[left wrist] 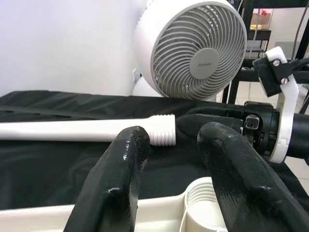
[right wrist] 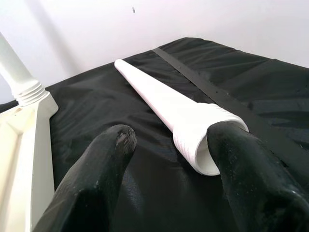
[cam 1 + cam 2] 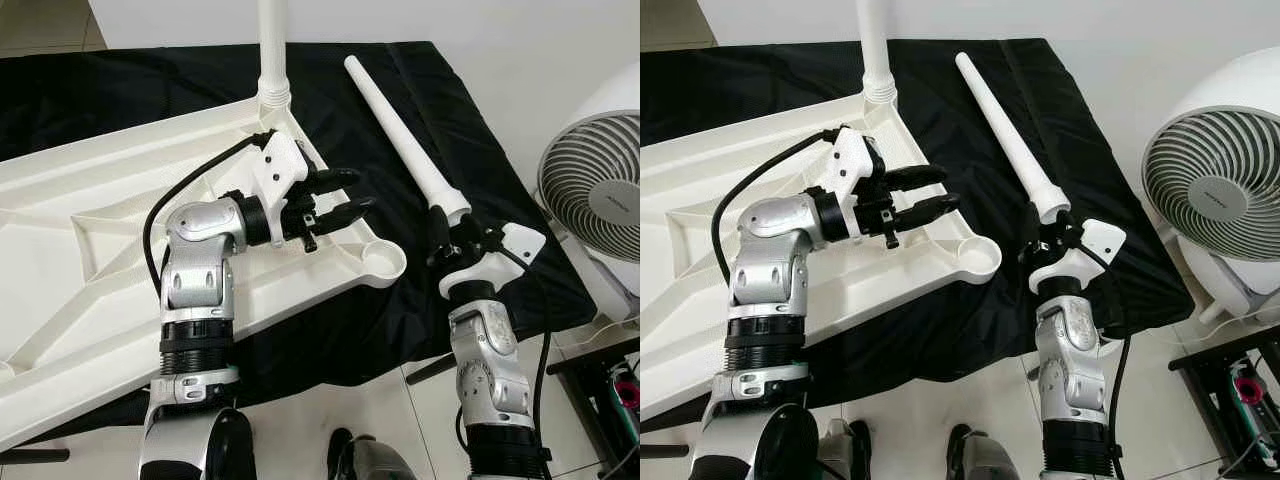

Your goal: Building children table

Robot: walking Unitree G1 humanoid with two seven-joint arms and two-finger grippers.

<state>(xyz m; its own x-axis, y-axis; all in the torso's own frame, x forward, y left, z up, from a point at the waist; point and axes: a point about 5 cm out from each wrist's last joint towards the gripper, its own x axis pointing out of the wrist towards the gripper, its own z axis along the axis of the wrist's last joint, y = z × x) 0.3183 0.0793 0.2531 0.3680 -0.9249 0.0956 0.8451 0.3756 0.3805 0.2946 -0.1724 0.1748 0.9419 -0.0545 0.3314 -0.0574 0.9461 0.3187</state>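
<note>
At the threaded end of the loose table leg [image 3: 402,128], my right gripper [image 2: 169,159] sits with fingers spread, one fingertip [image 2: 231,145] touching the leg's open mouth, the other apart from it, so nothing is pinched yet. The leg lies flat on the black cloth [image 3: 480,130], its narrow end pointing away from me; I judge I am lining up to grasp it. My left gripper [image 3: 338,195], also spread and empty, hovers over the upturned white tabletop [image 3: 110,230], just beside its empty corner socket [image 3: 385,262], probably to steady that corner. One leg [image 3: 273,50] already stands upright in the far socket. A white fan [image 3: 595,190] stands nearby.
</note>
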